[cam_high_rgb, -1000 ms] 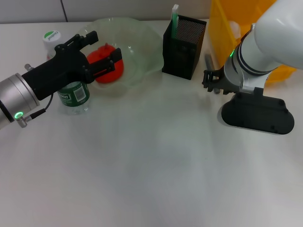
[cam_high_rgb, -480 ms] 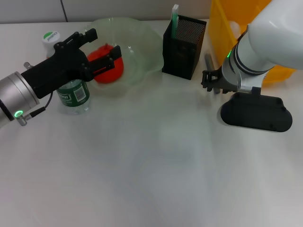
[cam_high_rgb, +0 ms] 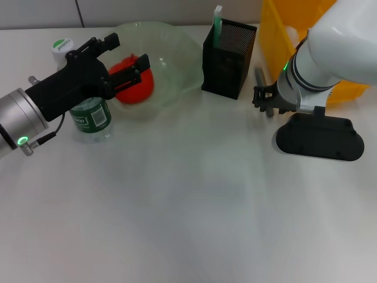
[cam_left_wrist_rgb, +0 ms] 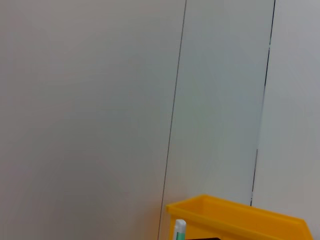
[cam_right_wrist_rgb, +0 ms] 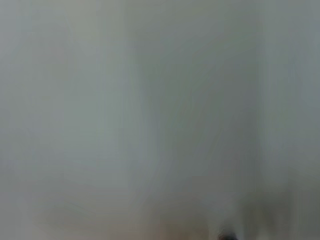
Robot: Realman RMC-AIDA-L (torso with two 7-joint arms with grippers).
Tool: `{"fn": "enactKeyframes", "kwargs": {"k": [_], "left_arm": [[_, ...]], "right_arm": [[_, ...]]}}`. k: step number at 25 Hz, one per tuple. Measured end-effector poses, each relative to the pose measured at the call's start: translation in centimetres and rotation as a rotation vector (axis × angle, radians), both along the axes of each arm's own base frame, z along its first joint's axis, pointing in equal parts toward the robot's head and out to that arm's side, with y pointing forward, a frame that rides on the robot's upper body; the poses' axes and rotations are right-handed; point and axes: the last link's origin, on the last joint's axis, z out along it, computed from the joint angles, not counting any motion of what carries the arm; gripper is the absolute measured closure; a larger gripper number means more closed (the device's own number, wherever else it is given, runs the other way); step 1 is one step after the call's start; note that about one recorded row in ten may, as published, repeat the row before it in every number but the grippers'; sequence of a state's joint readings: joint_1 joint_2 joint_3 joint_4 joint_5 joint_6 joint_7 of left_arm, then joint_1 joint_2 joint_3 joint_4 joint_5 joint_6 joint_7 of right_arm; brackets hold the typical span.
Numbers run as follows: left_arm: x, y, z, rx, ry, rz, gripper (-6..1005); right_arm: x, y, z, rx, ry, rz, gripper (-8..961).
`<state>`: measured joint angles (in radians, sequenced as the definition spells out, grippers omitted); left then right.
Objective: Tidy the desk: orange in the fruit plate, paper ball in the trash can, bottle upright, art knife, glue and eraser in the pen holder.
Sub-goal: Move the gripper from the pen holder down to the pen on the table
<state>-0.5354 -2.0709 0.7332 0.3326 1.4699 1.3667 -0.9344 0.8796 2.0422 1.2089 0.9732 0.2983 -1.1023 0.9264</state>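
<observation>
The orange lies in the pale-green fruit plate at the back left of the desk. Just above it hovers my left gripper, open and not touching it. The bottle stands upright to the left of the plate, its white cap showing behind my left arm. The black pen holder holds a green-and-white stick. My right gripper is low beside a dark grey stick, between the pen holder and the yellow trash can. The paper ball shows in the trash can; the eraser is out of view.
A black oval block on my right arm sits low over the desk, right of centre. The left wrist view shows a plain wall, the rim of the trash can and the top of the green-and-white stick. The right wrist view is a grey blur.
My left gripper has drawn slightly up over the fruit plate. My right arm has shifted a little; the orange, bottle and pen holder have stayed put.
</observation>
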Motion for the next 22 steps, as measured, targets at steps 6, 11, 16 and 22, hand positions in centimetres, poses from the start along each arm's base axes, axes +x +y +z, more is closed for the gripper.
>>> {"fn": "enactKeyframes", "kwargs": {"k": [6, 11, 16, 22], "left_arm": [[0.0, 0.02, 0.05, 0.006, 0.006, -0.005, 175], [-0.1, -0.06, 0.06, 0.009, 0.01, -0.005, 175], [-0.25, -0.12, 0.13, 0.011, 0.012, -0.003, 175], [-0.35, -0.2, 0.14, 0.013, 0.015, -0.003, 176]], "right_arm": [[-0.02, -0.05, -0.36, -0.008, -0.005, 0.008, 605], [-0.13, -0.09, -0.6, -0.01, 0.0, 0.013, 606], [-0.06, -0.2, -0.81, -0.013, -0.004, 0.012, 608], [0.06, -0.2, -0.88, -0.012, -0.01, 0.01, 610]]}}
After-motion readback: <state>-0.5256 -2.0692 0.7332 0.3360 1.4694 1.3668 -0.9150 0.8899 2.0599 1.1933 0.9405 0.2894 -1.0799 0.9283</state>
